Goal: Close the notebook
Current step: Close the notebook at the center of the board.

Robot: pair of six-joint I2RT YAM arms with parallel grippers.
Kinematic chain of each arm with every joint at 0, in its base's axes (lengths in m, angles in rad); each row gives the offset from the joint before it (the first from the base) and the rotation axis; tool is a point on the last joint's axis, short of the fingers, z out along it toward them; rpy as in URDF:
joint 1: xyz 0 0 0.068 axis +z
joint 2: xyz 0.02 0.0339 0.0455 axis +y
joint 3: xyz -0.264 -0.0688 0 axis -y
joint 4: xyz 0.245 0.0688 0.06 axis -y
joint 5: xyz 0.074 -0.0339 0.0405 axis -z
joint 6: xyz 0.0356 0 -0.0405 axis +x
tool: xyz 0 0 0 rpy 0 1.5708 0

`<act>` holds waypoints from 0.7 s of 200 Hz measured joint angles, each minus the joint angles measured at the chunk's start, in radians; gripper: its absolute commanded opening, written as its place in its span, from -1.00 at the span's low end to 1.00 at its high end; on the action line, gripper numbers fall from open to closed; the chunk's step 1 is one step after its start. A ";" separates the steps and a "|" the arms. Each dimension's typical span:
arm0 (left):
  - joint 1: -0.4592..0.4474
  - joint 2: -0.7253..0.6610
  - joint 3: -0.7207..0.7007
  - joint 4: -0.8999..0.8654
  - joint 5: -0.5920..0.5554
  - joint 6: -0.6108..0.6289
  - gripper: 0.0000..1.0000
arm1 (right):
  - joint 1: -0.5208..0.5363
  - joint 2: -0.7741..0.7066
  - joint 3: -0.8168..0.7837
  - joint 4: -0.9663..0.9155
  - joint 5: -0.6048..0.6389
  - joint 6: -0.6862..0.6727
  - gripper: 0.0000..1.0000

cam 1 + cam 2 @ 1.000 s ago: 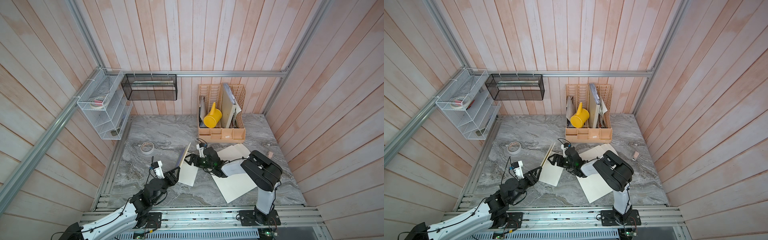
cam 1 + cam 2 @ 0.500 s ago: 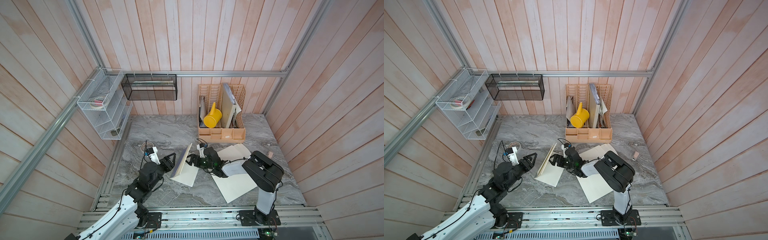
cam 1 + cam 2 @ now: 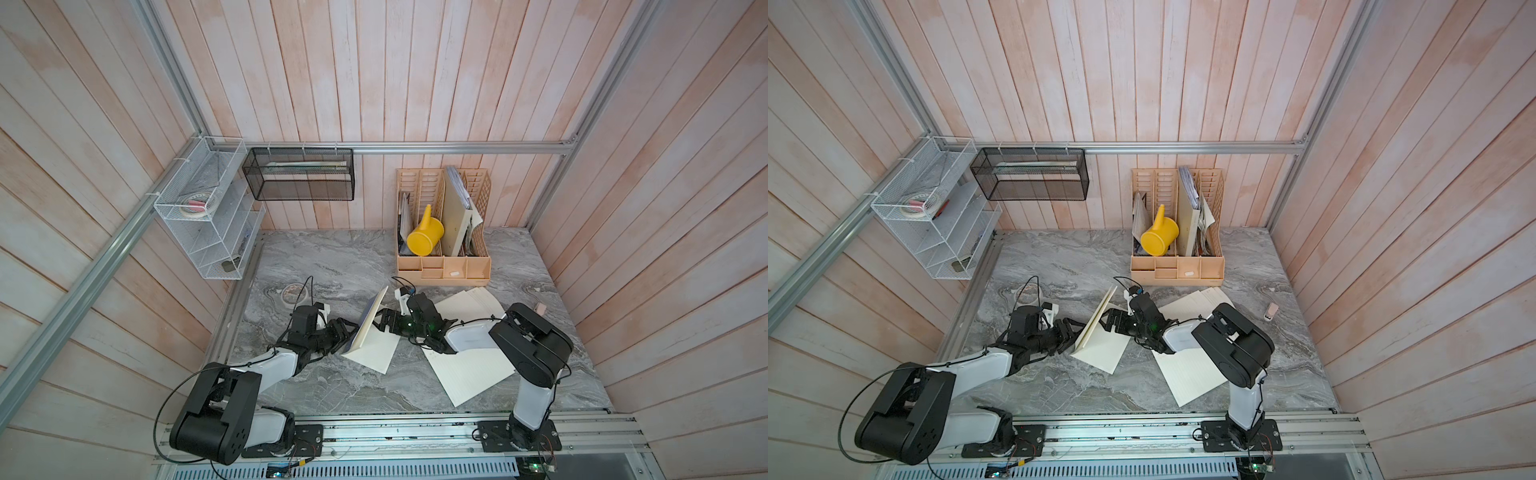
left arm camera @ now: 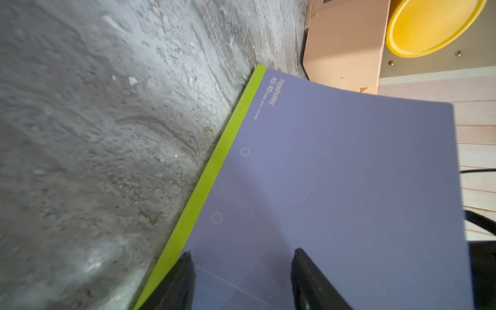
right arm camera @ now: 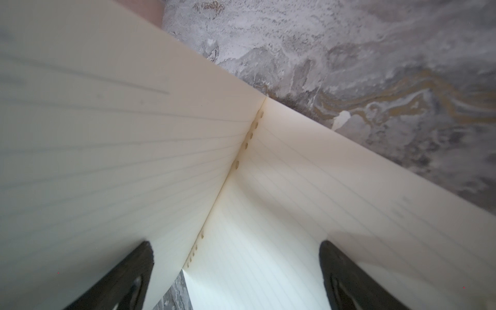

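Notebook [image 3: 376, 351] half-open, cover tilted up btwn low-reaching L gripper [image 4: 241, 253] & R gripper [image 5: 236, 244], both jaws apart.

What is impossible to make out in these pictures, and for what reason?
- Notebook, small print on its cover: blurred in the left wrist view.
- Left tool, contact with the cover: cannot be judged head-on in the left wrist view; too small in both top views.
- Small pale object: too small to identify in both top views.
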 measured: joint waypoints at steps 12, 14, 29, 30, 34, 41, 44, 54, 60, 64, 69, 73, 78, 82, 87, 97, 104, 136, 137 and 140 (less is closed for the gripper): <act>0.000 0.012 0.001 0.015 0.015 0.000 0.21 | 0.000 -0.011 0.002 -0.024 0.009 -0.008 0.97; 0.000 0.013 0.002 0.017 0.017 0.000 0.21 | 0.000 -0.012 0.002 -0.028 0.011 -0.010 0.97; 0.000 0.017 0.003 0.029 0.026 0.000 0.21 | 0.000 -0.031 0.004 -0.069 0.025 -0.021 0.96; 0.000 0.017 0.003 0.030 0.026 0.000 0.21 | 0.000 -0.031 0.004 -0.071 0.025 -0.021 0.96; 0.000 0.018 0.003 0.034 0.028 0.000 0.21 | 0.000 -0.037 0.004 -0.080 0.029 -0.023 0.96; 0.000 0.019 0.005 0.037 0.031 0.001 0.21 | 0.000 -0.046 0.005 -0.096 0.035 -0.026 0.96; 0.000 0.020 0.006 0.037 0.032 0.001 0.21 | 0.000 -0.050 0.006 -0.103 0.037 -0.027 0.96; -0.002 0.024 0.010 0.037 0.034 0.004 0.21 | 0.000 -0.063 0.012 -0.127 0.045 -0.037 0.97; -0.004 0.026 0.013 0.037 0.033 0.005 0.21 | 0.000 -0.071 0.018 -0.142 0.050 -0.043 0.96; -0.006 0.027 0.015 0.037 0.033 0.005 0.20 | 0.000 -0.075 0.022 -0.150 0.052 -0.045 0.96; -0.009 0.030 0.017 0.036 0.032 0.008 0.20 | 0.000 -0.082 0.029 -0.162 0.056 -0.049 0.96; -0.011 0.031 0.019 0.036 0.032 0.009 0.20 | 0.000 -0.087 0.033 -0.169 0.059 -0.053 0.97; -0.015 0.033 0.021 0.036 0.031 0.012 0.21 | 0.000 -0.095 0.039 -0.179 0.063 -0.056 0.97; -0.018 0.035 0.024 0.036 0.030 0.013 0.20 | 0.000 -0.103 0.043 -0.185 0.067 -0.062 0.96; -0.023 0.038 0.026 0.036 0.027 0.013 0.20 | 0.000 -0.113 0.047 -0.191 0.071 -0.065 0.97; -0.032 0.047 0.032 0.037 0.023 0.015 0.20 | 0.000 -0.135 0.053 -0.208 0.077 -0.071 0.97; -0.040 0.056 0.036 0.037 0.020 0.015 0.20 | 0.000 -0.151 0.056 -0.217 0.081 -0.074 0.96; -0.077 0.114 0.048 0.050 0.013 0.014 0.20 | 0.000 -0.225 0.059 -0.254 0.101 -0.092 0.97; -0.079 0.117 0.049 0.050 0.013 0.014 0.20 | 0.000 -0.226 0.059 -0.255 0.102 -0.092 0.97; -0.082 0.123 0.050 0.052 0.013 0.015 0.20 | 0.000 -0.234 0.059 -0.257 0.104 -0.093 0.96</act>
